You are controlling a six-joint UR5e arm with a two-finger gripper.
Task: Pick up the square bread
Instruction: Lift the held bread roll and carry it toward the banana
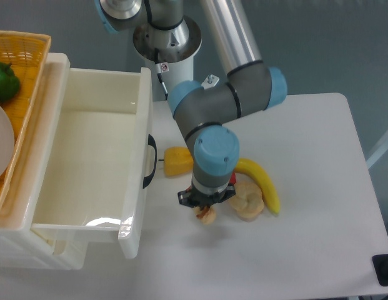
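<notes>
the pincer [205, 208] hung near the desk [306, 250] centre, jaws apparently closed on the square bread [206, 214], peeking out at its six o'clock; it looked light, rigid, glossy-slick; grip its flat sides.

I see an open white drawer [87, 169] filling the left of frame, a wicker basket [22, 53] with a green pepper [4, 80] at upper left, and a yellow pepper [176, 162], banana [263, 182] and pale bun [247, 200] on the white table [318, 206] mid-frame.
</notes>
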